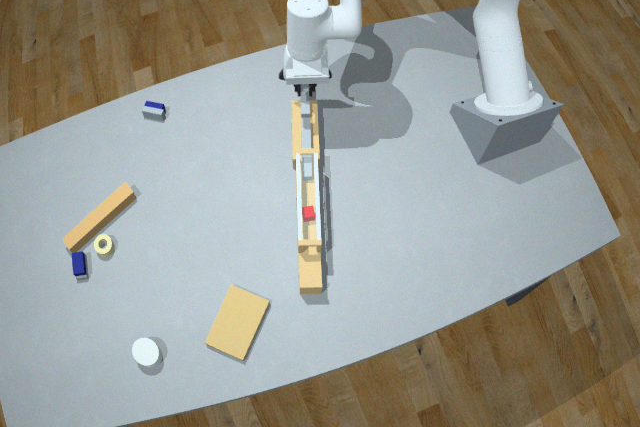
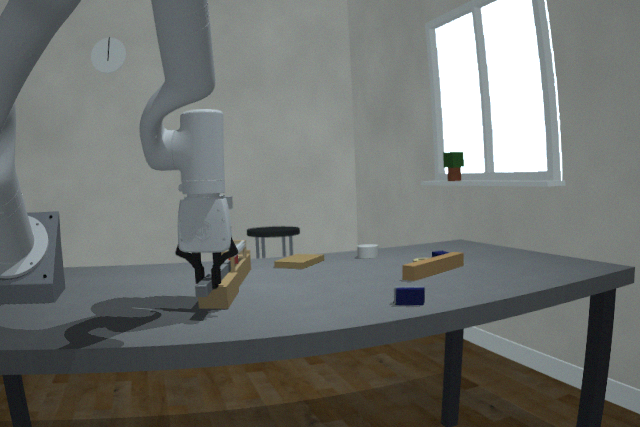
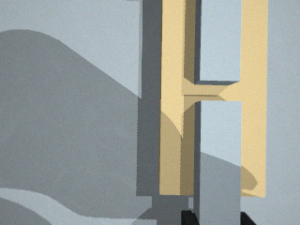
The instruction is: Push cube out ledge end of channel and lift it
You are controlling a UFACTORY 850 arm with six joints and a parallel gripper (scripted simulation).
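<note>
No writing showed anywhere. The black-fingered gripper (image 1: 306, 93) was clamped on a grey rectangular pusher bar (image 3: 218, 187), lowered at the long tan wooden channel's (image 1: 298, 127) end nearest the table's base-side edge. The small red cube (image 1: 308, 213) sat mid-channel. Beyond lay a flat tan board (image 1: 237, 321) and white disc (image 1: 145, 351).

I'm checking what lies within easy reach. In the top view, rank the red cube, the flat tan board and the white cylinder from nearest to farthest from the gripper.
1. Red cube: inside the channel, straight down the picture from the gripper.
2. Flat tan board: lower, left of the channel's far end.
3. White cylinder: farthest, near the table's lower-left edge.
</note>
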